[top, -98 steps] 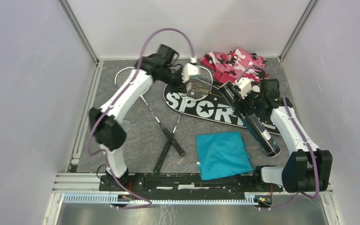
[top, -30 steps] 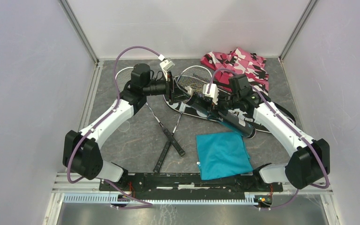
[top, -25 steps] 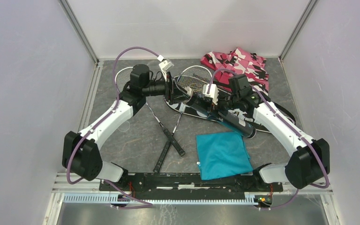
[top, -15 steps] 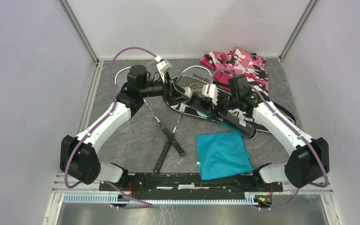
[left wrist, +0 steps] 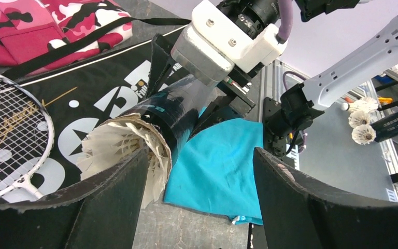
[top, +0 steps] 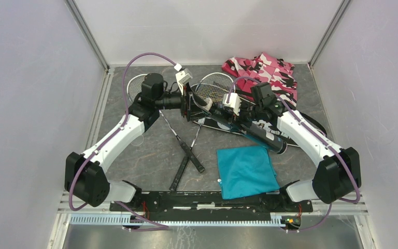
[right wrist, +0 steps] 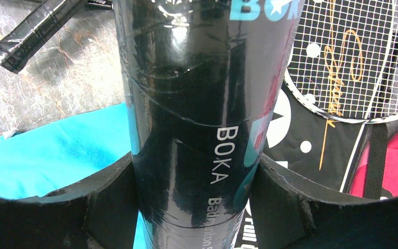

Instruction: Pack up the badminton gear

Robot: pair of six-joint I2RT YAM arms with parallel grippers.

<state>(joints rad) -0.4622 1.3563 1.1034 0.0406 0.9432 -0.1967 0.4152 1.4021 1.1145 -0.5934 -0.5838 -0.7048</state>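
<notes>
My right gripper (right wrist: 193,174) is clamped on the long black tube (right wrist: 186,98), both fingers pressed against its sides, holding it over the black "SPORT" bag (left wrist: 96,85). My left gripper (left wrist: 201,179) stands wide and grips nothing. The tube's open mouth, with white feather shuttlecocks (left wrist: 115,150) poking out, sits just beside one of its fingers. Near the tube lies the teal cloth (top: 246,171). One racquet head (top: 215,85) rests on the bag's far end, and the second racquet head (top: 134,85) lies off to the left. Their black handles cross on the table (top: 150,155). The pink camouflage fabric (top: 264,70) lies at the back right.
</notes>
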